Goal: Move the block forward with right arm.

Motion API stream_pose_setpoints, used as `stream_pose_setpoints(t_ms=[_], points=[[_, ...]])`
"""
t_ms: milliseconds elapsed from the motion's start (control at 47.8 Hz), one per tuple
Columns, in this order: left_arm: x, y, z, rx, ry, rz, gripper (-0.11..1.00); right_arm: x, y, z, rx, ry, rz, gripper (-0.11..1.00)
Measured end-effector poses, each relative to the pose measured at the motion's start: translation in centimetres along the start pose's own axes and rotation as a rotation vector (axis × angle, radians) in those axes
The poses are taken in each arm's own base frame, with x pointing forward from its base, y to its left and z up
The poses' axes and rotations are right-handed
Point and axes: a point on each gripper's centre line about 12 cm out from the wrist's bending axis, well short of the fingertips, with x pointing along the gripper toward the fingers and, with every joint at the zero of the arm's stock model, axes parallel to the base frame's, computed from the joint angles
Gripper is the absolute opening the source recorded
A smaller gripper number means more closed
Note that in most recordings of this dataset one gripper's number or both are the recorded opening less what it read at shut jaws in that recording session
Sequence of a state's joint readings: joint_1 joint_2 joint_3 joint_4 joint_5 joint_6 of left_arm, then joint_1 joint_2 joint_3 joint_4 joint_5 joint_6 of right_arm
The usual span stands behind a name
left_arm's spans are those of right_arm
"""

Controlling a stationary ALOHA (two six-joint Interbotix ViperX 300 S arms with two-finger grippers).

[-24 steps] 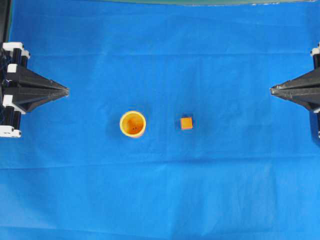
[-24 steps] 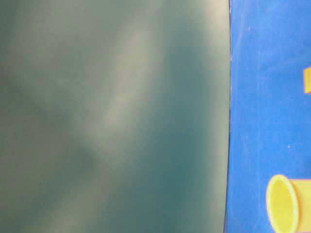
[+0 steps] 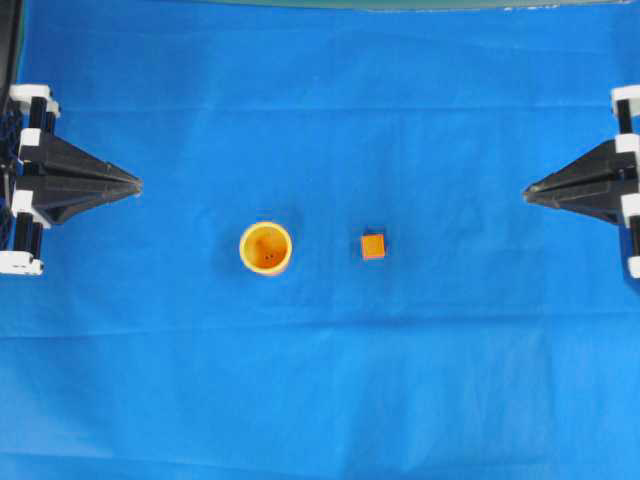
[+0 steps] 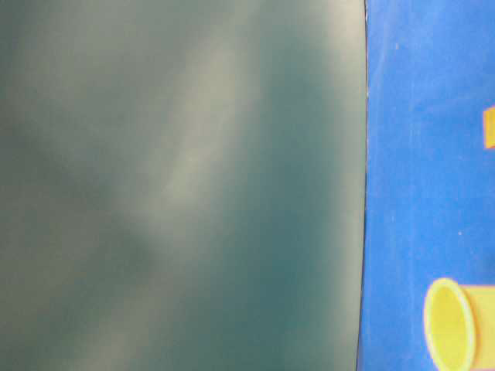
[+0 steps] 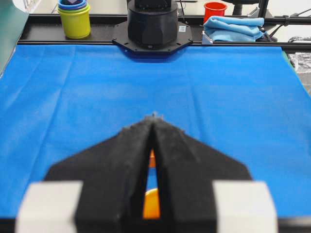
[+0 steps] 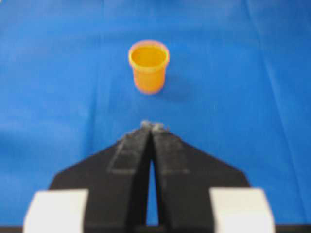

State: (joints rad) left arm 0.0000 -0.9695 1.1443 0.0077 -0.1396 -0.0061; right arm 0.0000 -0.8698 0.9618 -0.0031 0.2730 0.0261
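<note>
The block (image 3: 373,246), a small orange cube, lies on the blue cloth (image 3: 320,380) just right of centre in the overhead view. It also shows at the right edge of the table-level view as the block (image 4: 489,127). My right gripper (image 3: 526,192) is shut and empty, well to the block's right and a little farther back, pointing left. In the right wrist view the right gripper (image 6: 152,127) has its tips together; the block does not show there. My left gripper (image 3: 138,184) is shut at the far left. Through the left gripper's (image 5: 154,116) slit a sliver of the block (image 5: 152,159) appears.
A yellow-orange cup (image 3: 265,247) stands upright left of the block, seen also as the cup (image 6: 148,65) and the cup (image 4: 456,323). A dark green wall (image 4: 178,185) borders the cloth. Beyond the far edge are stacked cups (image 5: 74,17), a red cup (image 5: 215,9) and a blue towel (image 5: 233,26).
My right gripper has slid a little to the left, toward the block, still shut. The block and cup have not moved.
</note>
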Motion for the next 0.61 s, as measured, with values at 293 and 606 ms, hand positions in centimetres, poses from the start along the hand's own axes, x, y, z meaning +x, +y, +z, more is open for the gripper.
stream_pose_setpoints(t_ms=[293,606], points=[[0.0,0.0,0.0,-0.006,-0.002,0.0,0.01,2.1,-0.7,2.6,0.069,0.057,-0.031,0.0],[0.0,0.0,0.0,-0.006,-0.002,0.0,0.01,5.6,-1.1,1.3,0.115,0.29,-0.058,0.0]])
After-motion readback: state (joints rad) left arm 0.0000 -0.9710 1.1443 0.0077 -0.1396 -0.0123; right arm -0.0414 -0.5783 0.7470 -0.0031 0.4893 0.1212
